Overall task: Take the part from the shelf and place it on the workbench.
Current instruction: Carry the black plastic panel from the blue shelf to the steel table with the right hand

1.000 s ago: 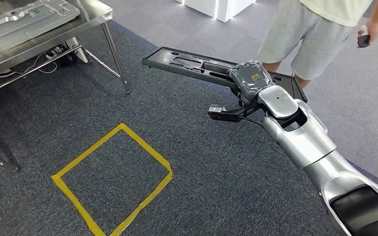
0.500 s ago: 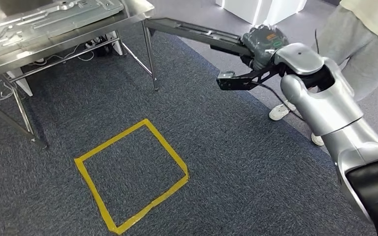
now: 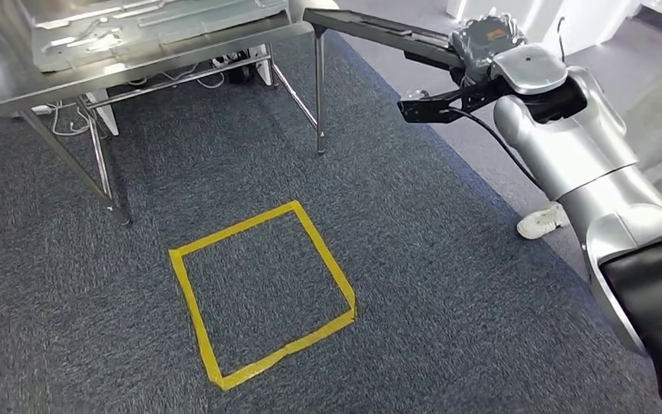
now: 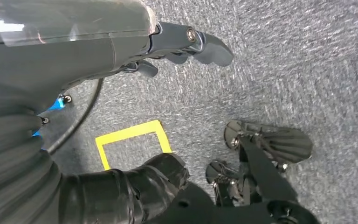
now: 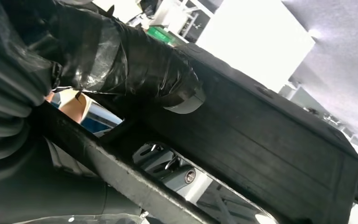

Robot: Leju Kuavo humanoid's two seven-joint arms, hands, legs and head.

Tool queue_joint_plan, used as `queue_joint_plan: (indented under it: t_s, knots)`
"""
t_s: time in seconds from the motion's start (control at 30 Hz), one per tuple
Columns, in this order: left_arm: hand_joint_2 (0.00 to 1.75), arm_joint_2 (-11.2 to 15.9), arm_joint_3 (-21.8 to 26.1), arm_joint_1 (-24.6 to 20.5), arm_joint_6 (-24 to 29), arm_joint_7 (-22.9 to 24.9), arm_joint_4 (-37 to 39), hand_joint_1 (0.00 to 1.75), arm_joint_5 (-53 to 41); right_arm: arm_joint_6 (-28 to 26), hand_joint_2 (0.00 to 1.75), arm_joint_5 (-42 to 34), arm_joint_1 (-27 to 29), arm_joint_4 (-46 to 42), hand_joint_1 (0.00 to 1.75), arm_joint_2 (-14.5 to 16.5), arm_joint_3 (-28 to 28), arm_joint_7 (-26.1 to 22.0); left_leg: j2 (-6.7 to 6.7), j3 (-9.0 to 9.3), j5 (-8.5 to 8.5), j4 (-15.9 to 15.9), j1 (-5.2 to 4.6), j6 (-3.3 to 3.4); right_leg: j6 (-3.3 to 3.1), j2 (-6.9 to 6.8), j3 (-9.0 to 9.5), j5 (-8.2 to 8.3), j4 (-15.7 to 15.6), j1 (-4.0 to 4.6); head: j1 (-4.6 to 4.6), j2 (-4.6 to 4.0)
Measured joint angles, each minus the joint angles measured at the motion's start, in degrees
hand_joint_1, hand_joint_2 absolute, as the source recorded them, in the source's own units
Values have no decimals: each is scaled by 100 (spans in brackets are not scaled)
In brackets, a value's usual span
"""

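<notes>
My right hand [image 3: 485, 39] grips the long black part [image 3: 371, 33], thumb and fingers [image 5: 168, 77] wrapped around it, holding it in the air with its far end just beside the near right corner of the metal table [image 3: 17, 90]. My left hand [image 4: 135, 46] hangs over the carpet [image 3: 414, 259] holding nothing, fingers loosely apart

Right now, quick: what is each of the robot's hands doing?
Right hand: gripping the long black part, carried near the metal workbench.
Left hand: hanging over the carpet, holding nothing, fingers loosely curled; cannot tell if open or shut.
</notes>
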Motion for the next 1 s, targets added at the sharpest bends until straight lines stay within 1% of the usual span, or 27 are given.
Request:
queue_joint_plan:
  t_s: [0.03,0.07,0.13,0.17,0.2,0.23,0.27,0.3,0.33,0.4,0.43,0.47,0.5,0.53,0.57,0.6,0.63,0.7,0.73,0.77,0.8,0.83,0.87,0.9,0.93,0.97,1.0]
  knots:
    - [175,8,10,-8,-3,0,-1,0,-3,-25,175,48,-35,134,175,67,3,18,-67,21,-3,-16,4,35,35,-50,20,-28,0,-9,2,0]
    - [175,15,20,-9,-6,1,-1,0,-5,-48,175,97,-68,275,175,133,6,33,-131,50,-2,-50,6,61,66,-21,33,-70,30,-25,5,0]
    - [175,27,35,-22,-7,9,-1,0,-4,-92,175,169,-140,519,175,229,8,39,-250,108,10,-108,30,127,103,249,-107,-271,363,-58,8,0]
    - [175,31,44,-33,-6,16,-1,0,-3,-115,175,198,-162,635,175,255,9,39,-311,119,8,-116,34,155,109,427,-273,-422,695,-65,10,0]
    - [175,35,52,-47,-5,25,-1,0,-1,-136,175,220,-172,740,175,283,9,39,-383,125,5,-114,35,181,112,542,-493,-569,1093,-63,9,0]
    - [175,38,60,-59,-4,33,-1,0,1,-146,175,238,-166,832,175,299,9,38,-463,131,1,-111,35,196,115,593,-695,-653,1427,-61,11,0]
    - [175,38,67,-62,-3,40,-1,0,2,-148,175,252,-155,909,175,318,10,38,-553,142,-4,-104,34,201,115,616,-833,-631,1603,-61,11,0]
    - [175,38,72,-59,-4,46,-1,0,3,-149,175,259,-147,974,175,341,10,38,-644,154,-12,-93,35,200,111,630,-874,-489,1561,-64,10,0]
    - [175,38,76,-52,-4,53,0,0,3,-150,175,265,-145,1025,175,363,11,38,-728,170,-26,-78,36,193,101,651,-807,-254,1299,-68,10,0]
    - [175,37,91,-42,3,74,0,0,2,-158,175,277,-157,1099,175,400,12,32,-885,170,-67,-27,40,159,74,843,-549,171,570,-88,9,0]
    - [175,36,101,-41,14,89,1,0,1,-168,175,286,-164,1132,175,413,13,27,-959,146,-79,-1,49,134,59,945,-437,253,309,-92,9,0]
    - [175,36,114,-41,27,103,1,0,-1,-179,175,296,-165,1165,175,431,13,22,-1027,114,-80,14,65,102,42,1018,-377,256,171,-86,10,0]
    - [175,36,129,-41,38,114,2,0,-2,-192,175,306,-166,1198,175,457,14,18,-1095,85,-69,17,82,65,22,1022,-349,225,133,-72,10,0]
    - [175,38,143,-29,49,121,2,0,-4,-202,175,319,-164,1226,175,495,14,15,-1161,67,-55,1,95,28,-4,963,-329,212,104,-68,11,0]
    - [175,44,155,-19,58,122,1,0,-6,-211,175,332,-162,1250,175,538,14,12,-1150,55,-59,6,94,-6,-33,897,-308,222,72,-74,12,0]
    - [175,50,163,-10,64,121,1,0,-8,-220,175,344,-162,1270,175,578,14,9,-1050,25,-100,66,81,-36,-64,834,-276,231,36,-90,0,0]
    - [175,55,168,-4,69,116,0,0,-10,-230,175,357,-164,1288,175,610,14,7,-888,-54,-192,231,69,-64,-94,767,-241,237,-2,-105,-12,0]
    - [175,57,172,-8,73,100,-1,0,-14,-249,175,376,-162,1322,175,640,14,2,-533,-367,-470,853,84,-108,-142,633,-190,222,-34,-95,-32,0]
    - [175,56,173,-13,72,93,-1,0,-16,-254,175,382,-157,1338,175,650,14,0,-448,-558,-584,1193,106,-127,-155,559,-178,208,-35,-86,-32,0]
    - [175,55,173,-16,70,89,-1,0,-19,-256,175,385,-147,1352,175,662,14,-3,-407,-690,-616,1406,127,-142,-159,487,-165,192,-34,-81,-32,0]
    - [175,54,173,-17,68,85,-1,0,-21,-257,175,385,-136,1367,175,678,14,-8,-383,-725,-548,1423,143,-154,-156,415,-151,174,-32,-79,-32,0]
    - [175,54,173,-17,67,81,-1,0,-22,-257,175,388,-127,1376,175,696,14,-17,-347,-637,-381,1212,153,-160,-146,347,-129,152,-30,-79,-33,0]
    - [175,54,175,-15,67,75,-1,0,-24,-259,175,393,-122,1384,175,711,14,-31,-275,-457,-169,837,156,-157,-132,281,-99,125,-28,-79,-33,0]
    - [175,54,177,-15,67,68,0,0,-24,-260,175,402,-121,1388,175,720,14,-47,-149,-262,-29,470,131,-149,-110,217,-69,98,-30,-70,-33,0]
    - [175,54,179,-18,67,62,0,0,-24,-262,175,413,-124,1392,175,723,14,-62,-37,-110,57,173,101,-124,-83,159,-46,71,-29,-53,-31,0]
    - [175,54,181,-19,67,58,0,0,-24,-266,175,424,-127,1397,175,723,14,-74,35,-29,71,11,72,-98,-55,102,-25,51,-31,-32,-27,0]
    - [175,54,184,-20,67,56,0,0,-24,-269,175,431,-129,1402,175,730,14,-85,50,-11,35,-25,43,-71,-27,42,-7,37,-42,-6,-24,0]
